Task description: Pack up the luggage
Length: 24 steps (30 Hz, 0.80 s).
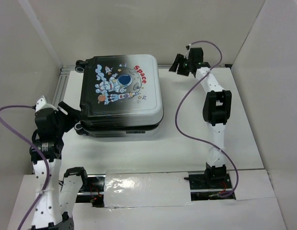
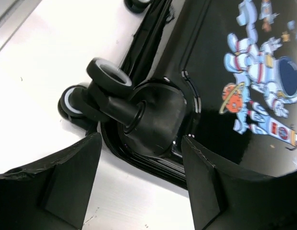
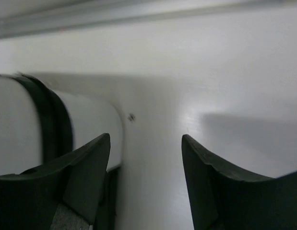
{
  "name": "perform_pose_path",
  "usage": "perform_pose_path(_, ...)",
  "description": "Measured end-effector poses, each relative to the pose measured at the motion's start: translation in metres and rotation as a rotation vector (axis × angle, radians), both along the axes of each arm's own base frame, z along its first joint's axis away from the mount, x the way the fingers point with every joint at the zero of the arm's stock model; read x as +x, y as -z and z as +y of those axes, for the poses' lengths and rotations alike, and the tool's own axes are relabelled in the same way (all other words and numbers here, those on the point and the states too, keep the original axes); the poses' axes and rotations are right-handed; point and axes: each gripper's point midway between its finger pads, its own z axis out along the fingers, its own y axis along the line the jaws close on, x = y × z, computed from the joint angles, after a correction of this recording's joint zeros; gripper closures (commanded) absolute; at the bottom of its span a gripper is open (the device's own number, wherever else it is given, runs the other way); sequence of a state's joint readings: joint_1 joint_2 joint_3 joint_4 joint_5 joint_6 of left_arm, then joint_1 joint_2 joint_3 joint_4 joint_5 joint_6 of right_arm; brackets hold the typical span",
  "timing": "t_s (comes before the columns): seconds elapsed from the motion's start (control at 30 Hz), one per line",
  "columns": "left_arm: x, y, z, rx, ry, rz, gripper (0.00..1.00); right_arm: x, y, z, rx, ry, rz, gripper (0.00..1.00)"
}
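Left hand (image 2: pixel 140 140) spread beside wheel (image 2: pixel 109 73), right hand (image 3: pixel 146 139) spread, luggage (image 1: pixel 120 96) closed, contents hidden

The table (image 1: pixel 186 143) is viewed whole from above and behind, while the luggage (image 1: pixel 122 96), shared by all views, is seen closely at its wheeled corner from the left wrist and along its white side from the right.

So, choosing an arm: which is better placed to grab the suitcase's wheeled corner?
Left, probably: the left gripper is open at a wheel of the suitcase; the right gripper sits beside its white end.
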<state>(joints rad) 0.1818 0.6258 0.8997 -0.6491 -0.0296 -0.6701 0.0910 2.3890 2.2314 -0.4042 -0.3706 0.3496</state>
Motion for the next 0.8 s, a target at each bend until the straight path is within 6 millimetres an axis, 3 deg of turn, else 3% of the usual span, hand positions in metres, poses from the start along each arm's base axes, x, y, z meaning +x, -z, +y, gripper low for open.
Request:
perform_pose_path(0.17, 0.007, 0.022, 0.003, 0.008, -0.004, 0.107, 0.19, -0.075, 0.072, 0.003, -0.047, -0.016, 0.236, 0.32)
perform_pose_path(0.23, 0.004, 0.027, 0.004, 0.014, -0.012, 0.137, 0.18, -0.107, 0.084, 0.011, -0.056, -0.041, 0.302, 0.32)
perform_pose_path(0.3, 0.004, 0.024, 0.005, 0.018, -0.013, 0.143, 0.18, -0.123, 0.084, 0.022, -0.055, -0.073, 0.324, 0.33)
perform_pose_path(0.57, 0.011, 0.020, 0.004, 0.014, -0.001, 0.146, 0.18, -0.131, 0.055, 0.061, -0.040, -0.168, 0.243, 0.33)
perform_pose_path(0.67, 0.012, 0.022, 0.003, 0.011, 0.002, 0.153, 0.18, -0.135, 0.058, 0.066, -0.040, -0.179, 0.249, 0.36)
perform_pose_path(0.73, 0.012, 0.022, 0.003, 0.013, 0.004, 0.153, 0.18, -0.138, 0.062, 0.068, -0.043, -0.184, 0.261, 0.45)
perform_pose_path(0.8, 0.012, 0.022, 0.004, 0.024, 0.009, 0.154, 0.18, -0.139, 0.063, 0.069, -0.049, -0.187, 0.261, 0.49)
